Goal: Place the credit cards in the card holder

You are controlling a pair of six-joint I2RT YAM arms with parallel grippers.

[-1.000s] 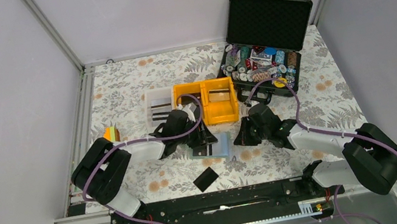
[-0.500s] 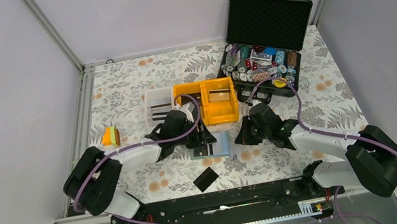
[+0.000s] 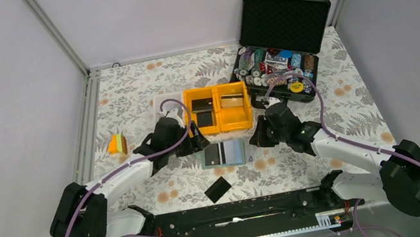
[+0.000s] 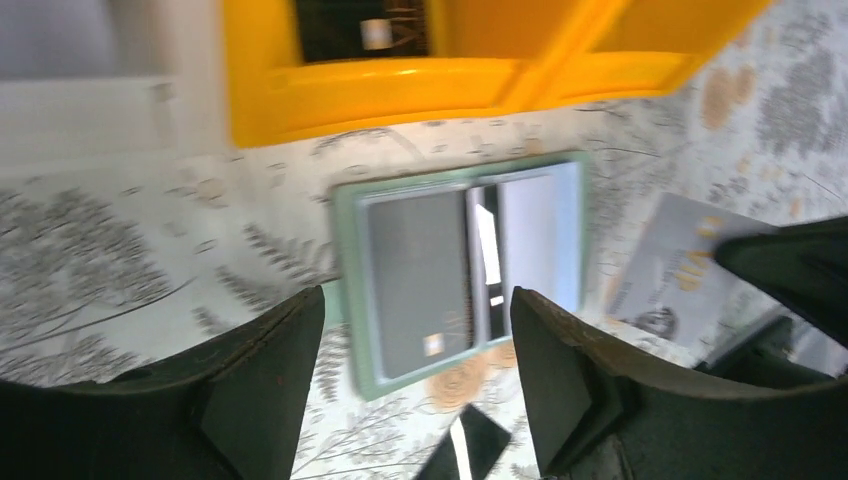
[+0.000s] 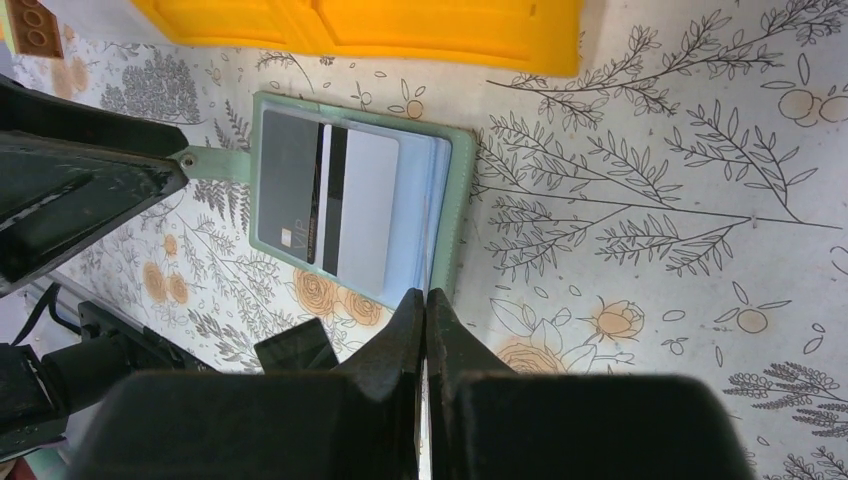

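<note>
While the right gripper [image 5: 425,300] sat clenched beside the card holder [image 5: 456,190], the empty, open left gripper [image 4: 412,310] seemingly needed another black card [image 3: 217,189].

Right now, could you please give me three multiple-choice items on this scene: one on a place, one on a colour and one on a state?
1. Where on the table does the card holder lie?
A. at the far left corner
B. just in front of the yellow bins
C. at the near right corner

2. What colour is the card holder's cover?
A. red
B. sage green
C. black

3. How does the right gripper stand?
A. shut
B. half open
C. wide open

Answers:
1 B, in the top view it lies just before the bins' front wall.
2 B, a green rim frames the pockets in both wrist views.
3 A, its tips meet in the right wrist view.
</note>
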